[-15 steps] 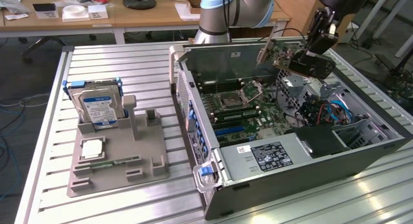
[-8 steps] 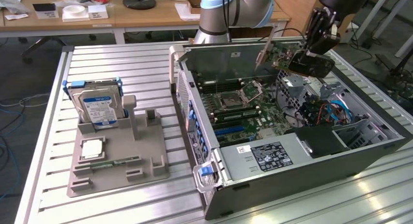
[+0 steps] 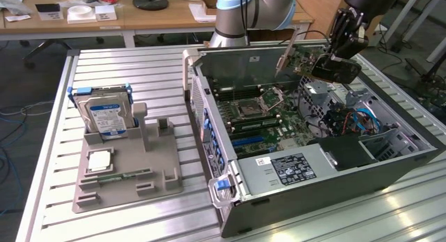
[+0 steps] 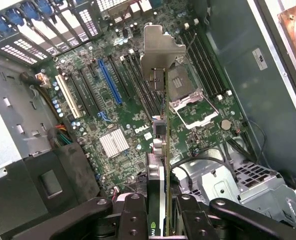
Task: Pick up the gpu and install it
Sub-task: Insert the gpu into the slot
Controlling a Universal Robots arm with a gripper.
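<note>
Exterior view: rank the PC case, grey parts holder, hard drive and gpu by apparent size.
1. PC case.
2. Grey parts holder.
3. Hard drive and gpu look alike; the gpu is tilted and raised, so I won't rank them.

Below me sits the open computer case (image 3: 327, 187), its green motherboard (image 4: 137, 127) showing a CPU socket (image 4: 185, 92) and a blue slot (image 4: 109, 80). Well away from me, a hard drive (image 3: 106, 116) stands in a grey holder (image 3: 139, 171).
</note>
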